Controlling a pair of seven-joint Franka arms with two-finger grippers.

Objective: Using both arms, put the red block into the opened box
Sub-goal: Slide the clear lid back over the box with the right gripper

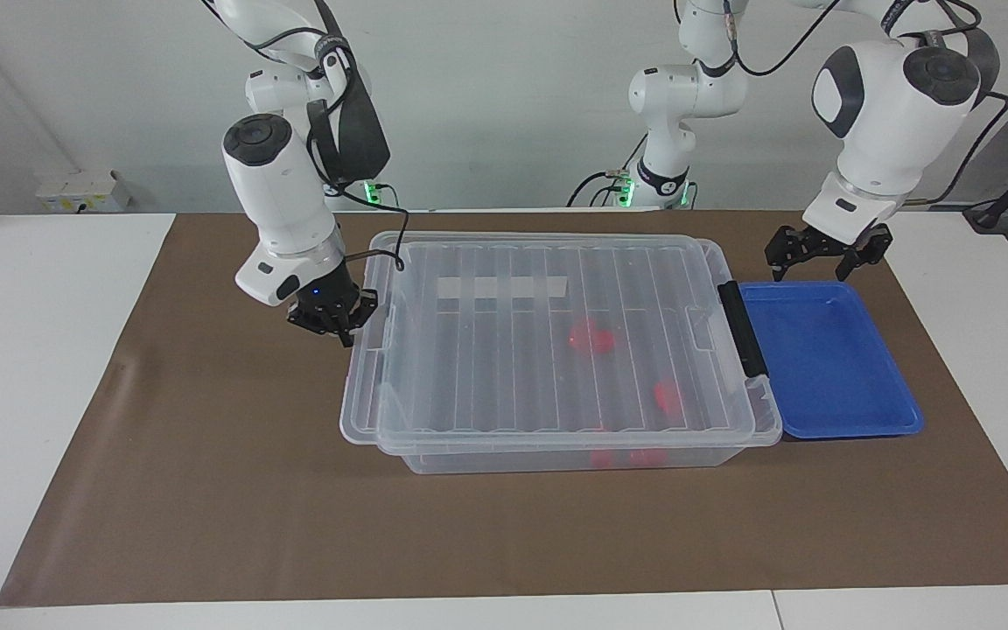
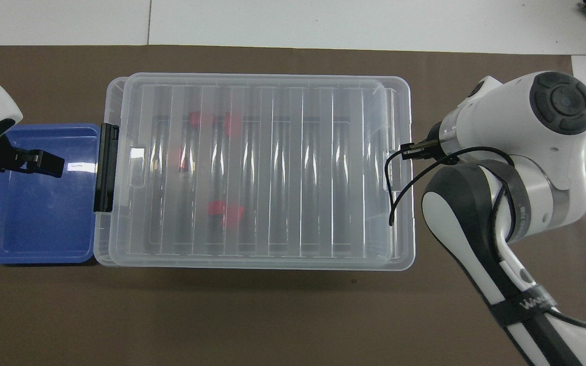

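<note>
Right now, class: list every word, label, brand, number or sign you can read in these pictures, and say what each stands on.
Black strap on the right arm: white lettering, only "WA" can be made out.
White label on the box: blank or too faint to read.
Nothing else readable.

Bright, even light; glare on lid (image 2: 252, 168)

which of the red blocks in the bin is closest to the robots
The red block lying alone under the ribbed lid. The other red blocks are grouped farther from the robots.
</note>
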